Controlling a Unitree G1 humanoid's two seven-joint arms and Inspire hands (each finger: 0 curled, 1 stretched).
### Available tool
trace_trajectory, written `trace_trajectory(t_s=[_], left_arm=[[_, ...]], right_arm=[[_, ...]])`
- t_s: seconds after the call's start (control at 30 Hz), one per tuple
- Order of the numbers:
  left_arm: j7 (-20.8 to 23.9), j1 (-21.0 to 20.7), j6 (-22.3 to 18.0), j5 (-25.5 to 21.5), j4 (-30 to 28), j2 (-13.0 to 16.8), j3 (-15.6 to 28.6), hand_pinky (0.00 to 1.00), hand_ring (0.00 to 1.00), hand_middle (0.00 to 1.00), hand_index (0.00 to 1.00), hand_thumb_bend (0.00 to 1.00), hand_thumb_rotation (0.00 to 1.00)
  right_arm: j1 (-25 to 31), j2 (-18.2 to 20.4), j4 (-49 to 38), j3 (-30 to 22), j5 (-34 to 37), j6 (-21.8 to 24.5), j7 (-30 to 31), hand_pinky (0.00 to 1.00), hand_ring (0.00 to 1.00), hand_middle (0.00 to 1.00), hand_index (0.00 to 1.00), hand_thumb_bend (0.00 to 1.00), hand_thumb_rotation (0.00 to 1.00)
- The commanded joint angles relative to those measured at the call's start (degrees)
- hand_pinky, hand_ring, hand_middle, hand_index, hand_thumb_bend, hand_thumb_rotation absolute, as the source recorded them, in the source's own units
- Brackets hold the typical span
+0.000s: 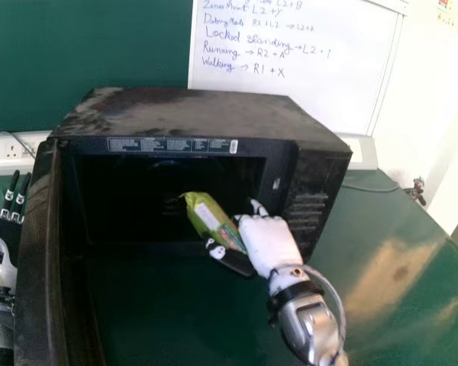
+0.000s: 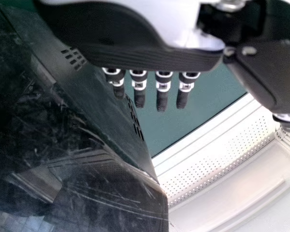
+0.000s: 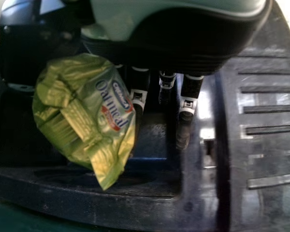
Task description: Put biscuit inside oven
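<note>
"The right robot hand (image 1: 269,240), white-backed with dark fingers, is closed round something, isn't it?"

"Yes, it grips the crinkly green plastic biscuit packet (image 1: 206,217) between thumb and fingers (the thumb lies on the side nearer the robot)."

"And how does the packet sit?"

"Tilted, its crimped end pointing away and to the left. It is held up at the black, box-shaped microwave oven (image 1: 206,110), before the right part of the dark opening. Whether its tip is past the front rim, I can't tell."

"Is the oven open?"

"It is; the thick black door (image 1: 42,252) stands swung out on the left. Right of the opening is the black front panel with slots (image 1: 308,213) (rather scuffed), and the top is blotchy with dust."

"What does it all rest on?"

"A glossy dark green table (image 1: 397,221), with a tan patch showing on the right. A thin grey cable (image 1: 370,188) runs across behind."

"And the other hand?"

"The left robot hand (image 1: 6,263) is at the head view's left edge, just outside the door, its fingers straight."

"Farther back?"

"A white electrical socket (image 1: 15,151), a dark green wall (image 1: 84,53) and a whiteboard (image 1: 290,69) with handwriting (in blue)."
</note>
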Motion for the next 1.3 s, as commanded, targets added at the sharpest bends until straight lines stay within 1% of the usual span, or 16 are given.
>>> trace_trajectory(t_s=[0.0, 0.1, 0.23, 0.3, 0.37, 0.43, 0.57, 0.67, 0.73, 0.8, 1.0, 1.17, 1.27], left_arm=[[-0.1, 2.8, 0.9, -0.4, 2.4, -2.7, -0.1, 0.00, 0.13, 0.39, 0.86, 0.12, 0.74], [0.0, 2.7, 0.5, -0.2, 2.7, -2.6, -0.1, 0.00, 0.14, 0.39, 0.85, 0.13, 0.75], [-0.1, 2.6, 0.8, -0.3, 3.1, -2.4, 0.0, 0.00, 0.13, 0.39, 0.85, 0.13, 0.75], [0.1, 2.5, 0.9, -0.4, 3.1, -2.5, 0.1, 0.00, 0.14, 0.39, 0.84, 0.13, 0.73], [0.0, 2.6, 1.2, -0.5, 3.0, -2.4, 0.0, 0.00, 0.14, 0.40, 0.84, 0.13, 0.71], [-0.2, 2.6, 1.2, -0.5, 2.9, -2.5, 0.0, 0.00, 0.15, 0.40, 0.85, 0.13, 0.70], [-0.1, 2.9, 1.0, -0.3, 2.5, -2.6, -0.1, 0.00, 0.13, 0.39, 0.85, 0.13, 0.71], [0.4, 3.1, 0.9, -0.3, 1.9, -2.9, -0.1, 0.00, 0.13, 0.38, 0.84, 0.13, 0.71], [0.3, 3.2, 0.6, -0.2, 1.8, -3.0, -0.2, 0.00, 0.14, 0.39, 0.84, 0.13, 0.69], [0.3, 3.2, 0.2, -0.1, 1.8, -3.1, -0.2, 0.00, 0.13, 0.39, 0.84, 0.13, 0.68], [-1.1, 2.6, 1.1, -0.6, 3.4, -2.3, 0.2, 0.00, 0.14, 0.39, 0.84, 0.13, 0.68], [-0.2, 2.6, 0.9, -0.3, 3.7, -2.1, 0.2, 0.00, 0.15, 0.40, 0.84, 0.15, 0.62], [-1.2, 2.5, 0.7, -0.4, 4.1, -2.0, 0.2, 0.00, 0.14, 0.39, 0.84, 0.14, 0.60]], right_arm=[[-2.2, 0.0, 1.3, 0.8, 0.3, -0.7, -0.8, 0.47, 0.49, 0.47, 0.52, 0.53, 0.00], [-3.4, 0.1, 3.1, 1.5, 0.5, -1.3, -1.3, 0.44, 0.46, 0.46, 0.52, 0.53, 0.00], [-4.9, 0.4, 5.7, 2.4, 0.5, -2.1, -2.7, 0.48, 0.49, 0.46, 0.53, 0.52, 0.00], [-5.8, 0.6, 7.2, 2.8, 0.5, -2.4, -3.4, 0.49, 0.50, 0.46, 0.53, 0.52, 0.00], [-6.7, 0.6, 8.8, 3.4, 0.4, -2.8, -4.3, 0.47, 0.48, 0.45, 0.54, 0.52, 0.00], [-7.6, 0.8, 10.4, 3.9, 0.4, -3.1, -5.0, 0.45, 0.46, 0.44, 0.54, 0.52, 0.00], [-9.0, 1.0, 13.6, 4.9, 0.8, -3.8, -6.9, 0.44, 0.46, 0.44, 0.54, 0.52, 0.00], [-9.8, 1.2, 15.7, 5.5, 1.1, -4.4, -8.5, 0.43, 0.44, 0.44, 0.54, 0.52, 0.00], [-10.4, 1.2, 17.0, 5.8, 1.2, -4.5, -9.1, 0.44, 0.45, 0.44, 0.54, 0.52, 0.00], [-10.9, 1.2, 18.1, 6.0, 1.4, -4.7, -9.7, 0.43, 0.44, 0.44, 0.54, 0.52, 0.00], [-12.7, 1.6, 21.1, 6.5, 1.8, -4.2, -10.7, 0.45, 0.47, 0.44, 0.54, 0.52, 0.00], [-14.2, 2.0, 24.4, 7.0, 2.3, -4.7, -12.6, 0.47, 0.49, 0.45, 0.55, 0.52, 0.00], [-15.4, 2.5, 26.8, 7.3, 2.7, -4.7, -14.2, 0.45, 0.46, 0.43, 0.54, 0.52, 0.00]])
